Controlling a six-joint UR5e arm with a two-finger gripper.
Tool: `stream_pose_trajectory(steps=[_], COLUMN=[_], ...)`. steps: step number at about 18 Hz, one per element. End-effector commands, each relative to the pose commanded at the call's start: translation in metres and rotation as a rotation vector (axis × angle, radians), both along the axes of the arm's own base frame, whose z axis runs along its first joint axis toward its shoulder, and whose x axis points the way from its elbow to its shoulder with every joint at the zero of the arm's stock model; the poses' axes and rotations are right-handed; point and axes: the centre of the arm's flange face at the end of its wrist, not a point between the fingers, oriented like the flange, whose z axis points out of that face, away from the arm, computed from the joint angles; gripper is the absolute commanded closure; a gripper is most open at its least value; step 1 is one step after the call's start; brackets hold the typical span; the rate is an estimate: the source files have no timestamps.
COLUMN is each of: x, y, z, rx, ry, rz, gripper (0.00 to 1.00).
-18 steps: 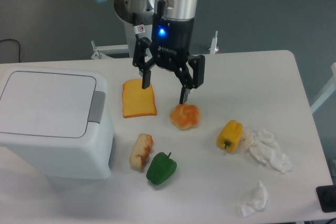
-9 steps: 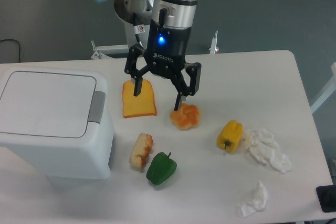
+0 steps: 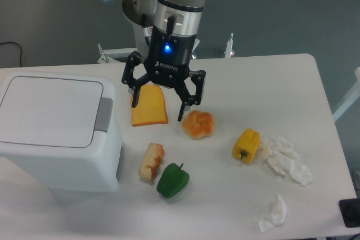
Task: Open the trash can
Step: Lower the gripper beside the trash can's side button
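Note:
The trash can (image 3: 56, 133), a big white boxy bin, stands at the table's left with its flat lid (image 3: 50, 111) down and a grey push tab (image 3: 103, 114) on its right edge. My gripper (image 3: 158, 111) hangs open just right of the tab, above the orange toast slice (image 3: 149, 107), with nothing between its fingers. One fingertip (image 3: 134, 100) is over the slice's left edge, the other fingertip (image 3: 181, 115) is near the bun (image 3: 198, 124).
On the white table (image 3: 270, 82) lie a bread roll piece (image 3: 151, 162), a green pepper (image 3: 172, 180), a yellow pepper (image 3: 247, 145) and crumpled tissues (image 3: 288, 160) (image 3: 273, 213). A dark object (image 3: 350, 212) sits at the front right corner.
The gripper has moved left toward the trash can and stayed open. The items on the table have not moved.

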Motion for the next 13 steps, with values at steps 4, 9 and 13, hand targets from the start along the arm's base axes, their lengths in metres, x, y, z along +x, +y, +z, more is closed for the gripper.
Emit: stream_pose_trajectory(steps=[4, 9, 13], x=[-0.0006, 0.0015, 0.0069], y=[-0.0024, 0.0027, 0.0064], z=[0.0018, -0.0037, -0.0069], rx=[0.006, 0.005, 0.002], ry=[-0.046, -0.137, -0.146], rz=[0.064, 0.172, 0.164], gripper=[0.00, 0.00, 0.00])
